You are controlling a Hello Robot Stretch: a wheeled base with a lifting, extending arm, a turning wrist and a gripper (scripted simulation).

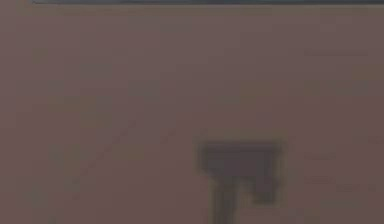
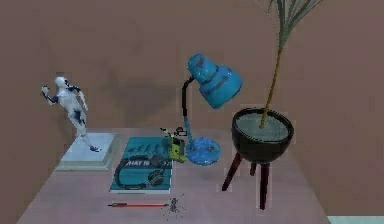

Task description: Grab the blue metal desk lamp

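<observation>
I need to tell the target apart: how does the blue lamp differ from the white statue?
The lamp is blue with a dark curved neck; the statue is white. The lamp has a round base, the statue a square slab. The lamp rises higher than the statue. Both stand upright on the table.

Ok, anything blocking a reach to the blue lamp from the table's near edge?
Nothing in front of the lamp: bare table. In the arm side view a potted plant stands close right of it, a small yellowish thing just left of its base; book and pen lie farther left.
</observation>
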